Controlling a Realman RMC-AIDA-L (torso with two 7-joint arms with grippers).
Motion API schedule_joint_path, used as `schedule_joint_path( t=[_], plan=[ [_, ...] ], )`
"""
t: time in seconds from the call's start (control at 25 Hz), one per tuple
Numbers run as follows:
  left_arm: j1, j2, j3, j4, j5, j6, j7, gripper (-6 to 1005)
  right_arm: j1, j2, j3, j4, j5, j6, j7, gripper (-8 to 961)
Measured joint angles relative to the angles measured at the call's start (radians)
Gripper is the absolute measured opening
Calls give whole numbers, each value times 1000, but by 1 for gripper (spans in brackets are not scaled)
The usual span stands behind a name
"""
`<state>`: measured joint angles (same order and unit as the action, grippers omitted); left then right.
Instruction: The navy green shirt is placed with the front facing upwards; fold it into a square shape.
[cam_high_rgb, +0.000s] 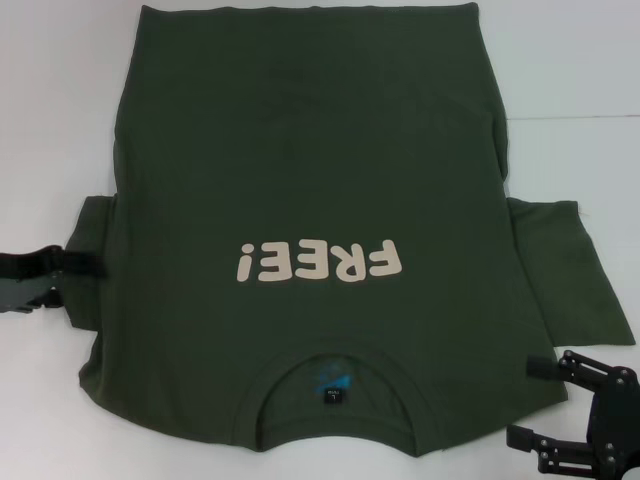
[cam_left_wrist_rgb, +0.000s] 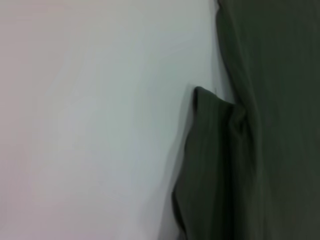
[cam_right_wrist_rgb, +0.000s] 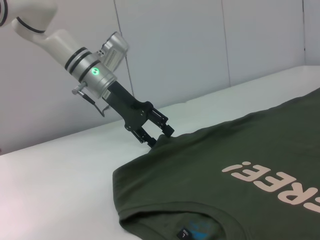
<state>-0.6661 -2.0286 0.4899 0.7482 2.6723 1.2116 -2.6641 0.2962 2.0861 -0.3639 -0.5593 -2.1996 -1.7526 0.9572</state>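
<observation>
The navy green shirt (cam_high_rgb: 310, 180) lies flat and face up on the white table, with cream "FREE!" lettering and its collar and neck label (cam_high_rgb: 333, 397) toward me. It also shows in the right wrist view (cam_right_wrist_rgb: 240, 150) and the left wrist view (cam_left_wrist_rgb: 270, 125). My left gripper (cam_high_rgb: 55, 280) is at the outer edge of the shirt's left sleeve (cam_high_rgb: 92, 255), which looks bunched and short. It shows in the right wrist view (cam_right_wrist_rgb: 159, 138) with its jaws apart at the cloth edge. My right gripper (cam_high_rgb: 533, 400) is open beside the shirt's right shoulder, just below the spread right sleeve (cam_high_rgb: 565, 280).
The white table (cam_high_rgb: 50, 120) surrounds the shirt on all sides. A white panelled wall (cam_right_wrist_rgb: 200, 45) stands behind the table's left side. The left arm (cam_right_wrist_rgb: 75, 50) reaches down from there.
</observation>
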Motion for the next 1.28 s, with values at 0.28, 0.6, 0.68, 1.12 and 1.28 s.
schedule_joint_path(
  t=[0.28,0.6,0.68,1.12,1.28],
  plan=[
    [-5,-4,25,-2,0,-13,-5,827,0,0,0,-3,0,-9,0,927],
    [-9,-6,26,-2,-1,-17,-5,825,2,0,0,-3,0,-10,0,927],
    [-10,-7,28,-2,-1,-18,-5,825,3,0,0,-3,0,-10,0,927],
    [-12,-8,69,2,0,-16,7,643,2,0,0,-5,0,-19,0,927],
    [-12,-8,78,4,0,-20,9,464,2,0,0,-5,0,-20,0,927]
  ],
)
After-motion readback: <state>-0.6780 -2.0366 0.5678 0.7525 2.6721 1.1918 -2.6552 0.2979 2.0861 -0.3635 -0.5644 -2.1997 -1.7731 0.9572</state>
